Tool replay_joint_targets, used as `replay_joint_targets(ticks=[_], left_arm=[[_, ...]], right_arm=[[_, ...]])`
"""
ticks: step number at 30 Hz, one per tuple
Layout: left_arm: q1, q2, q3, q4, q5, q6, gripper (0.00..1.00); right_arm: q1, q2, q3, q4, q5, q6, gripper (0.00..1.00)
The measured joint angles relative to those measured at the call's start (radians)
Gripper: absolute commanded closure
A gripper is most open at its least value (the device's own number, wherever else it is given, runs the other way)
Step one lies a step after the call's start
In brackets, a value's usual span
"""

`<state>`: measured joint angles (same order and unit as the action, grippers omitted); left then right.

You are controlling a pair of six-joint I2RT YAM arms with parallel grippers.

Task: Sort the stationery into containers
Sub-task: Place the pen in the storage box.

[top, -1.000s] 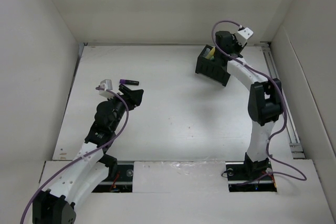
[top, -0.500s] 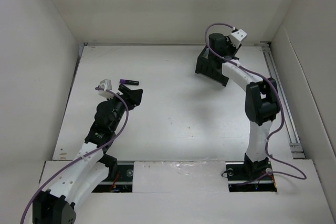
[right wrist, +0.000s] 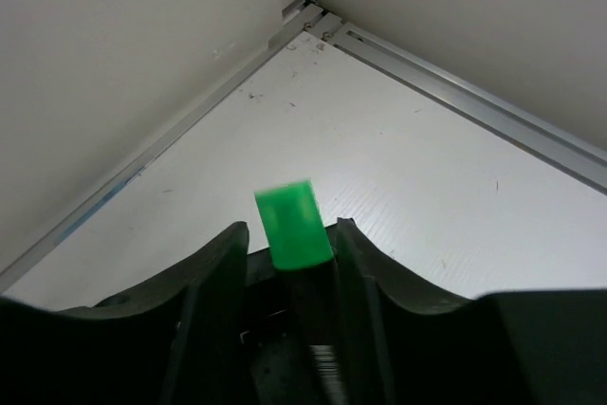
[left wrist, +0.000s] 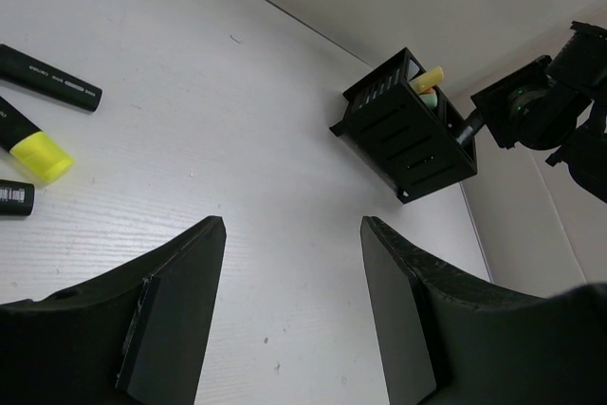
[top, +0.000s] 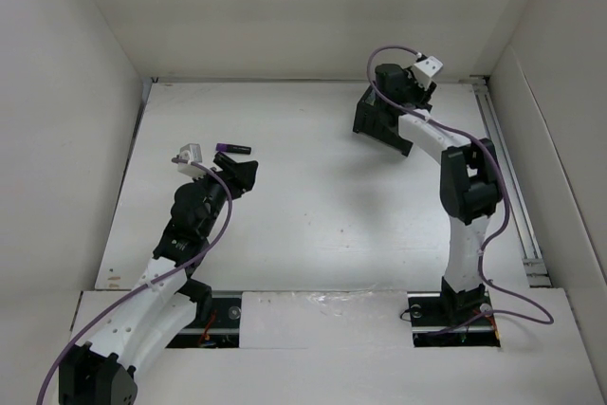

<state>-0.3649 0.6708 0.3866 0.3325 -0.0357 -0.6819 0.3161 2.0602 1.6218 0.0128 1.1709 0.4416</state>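
The right fingers [right wrist: 289, 239] have swung in from beside the organiser box [top: 381, 122] to directly above it, so a drop-in looks imminent. They are clamped on a green-capped marker [right wrist: 286, 220], stubby and dark-bodied, its cap protruding beyond the tips. The left fingers [left wrist: 292, 234] stand apart, empty and unmoved. Loose markers [left wrist: 47, 78] lie on the desk [left wrist: 237, 139] ahead and to their left.

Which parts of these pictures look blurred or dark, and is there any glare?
Right wrist view: the green pen is smeared at its edges, while the table behind it is sharp. Left wrist view: the near fingers are dark, almost without detail, but the black box is crisp. Top view: the light is soft and even, with no glare on the table.
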Motion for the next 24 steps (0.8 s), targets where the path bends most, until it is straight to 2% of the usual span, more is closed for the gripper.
replay_joint_targets(ticks=[4,9,11,13,14,17,20,22,24], left_arm=[[0.000,0.000,0.000,0.000,-0.001,0.000,0.44],[0.000,0.005,0.000,0.000,-0.022,0.000,0.44],[0.000,0.017,0.001,-0.001,-0.030,0.000,0.44],[0.000,0.030,0.001,-0.004,-0.050,0.000,0.45],[0.000,0.037,0.001,-0.006,-0.067,0.000,0.45],[0.000,0.075,0.004,-0.020,-0.126,-0.002,0.51],[0.000,0.135,0.022,-0.055,-0.192,-0.008,0.56],[0.000,0.183,0.048,-0.084,-0.234,-0.012,0.58],[0.000,0.225,0.076,-0.108,-0.263,-0.017,0.58]], right_arm=[[0.009,-0.005,-0.010,0.005,-0.001,0.007,0.38],[0.051,-0.071,-0.067,-0.001,-0.028,0.023,0.36],[0.076,-0.125,-0.094,-0.006,-0.047,0.045,0.39],[0.106,-0.199,-0.134,-0.008,-0.083,0.077,0.48],[0.124,-0.245,-0.162,-0.008,-0.114,0.096,0.67],[0.180,-0.394,-0.275,0.001,-0.245,0.175,1.00],[0.227,-0.484,-0.380,0.017,-0.413,0.248,1.00],[0.254,-0.484,-0.447,0.044,-0.551,0.277,1.00],[0.270,-0.456,-0.478,0.055,-0.613,0.284,1.00]])
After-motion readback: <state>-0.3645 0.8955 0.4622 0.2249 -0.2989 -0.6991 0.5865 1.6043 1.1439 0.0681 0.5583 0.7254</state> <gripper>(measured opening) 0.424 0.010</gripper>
